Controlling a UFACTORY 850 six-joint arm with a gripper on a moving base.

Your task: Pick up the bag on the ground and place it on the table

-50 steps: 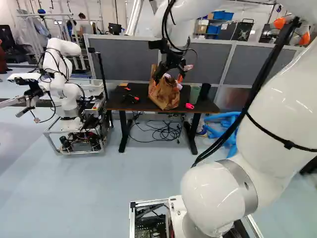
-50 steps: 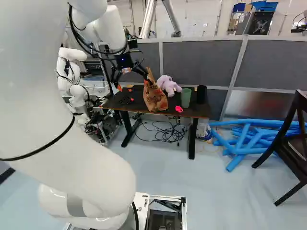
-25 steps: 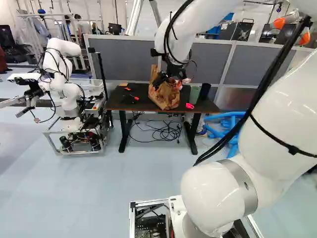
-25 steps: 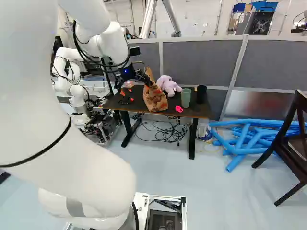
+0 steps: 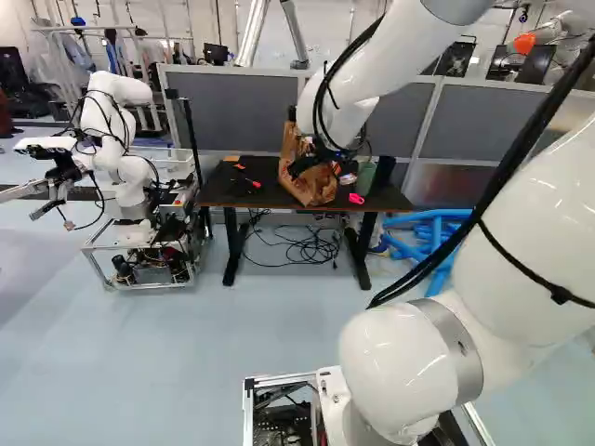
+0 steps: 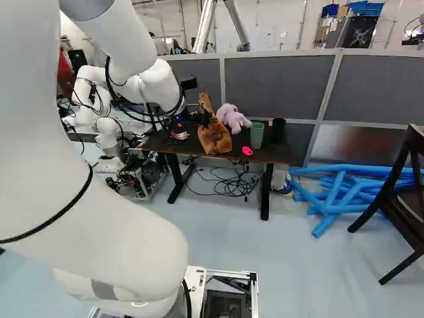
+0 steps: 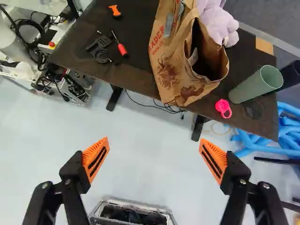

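Observation:
My gripper (image 5: 314, 160) shows dark in front of the bag in the left base view. In the wrist view the gripper (image 7: 153, 150) is open wide, orange pads far apart, with only floor seen between them. The brown paper bag (image 7: 168, 77) stands on the dark table (image 7: 136, 72), its mouth open, ahead of the fingers and touched by neither. The right base view shows the bag (image 6: 214, 139) upright near the table's front edge; the arm covers part of it in the left base view.
Beside the bag are a lilac plush toy (image 6: 233, 118), green cup (image 6: 257, 136), black cup (image 7: 291, 75) and pink item (image 7: 223, 108). Tools (image 7: 101, 47) lie on its other side. Another robot (image 5: 121, 139) stands left of the table; blue tubes (image 6: 331, 192) and a chair (image 6: 404, 192) are right.
My arm has swung lower and the gripper has tilted and dropped beside the bag in the base views. The bag has stayed in place on the table; the base has not moved.

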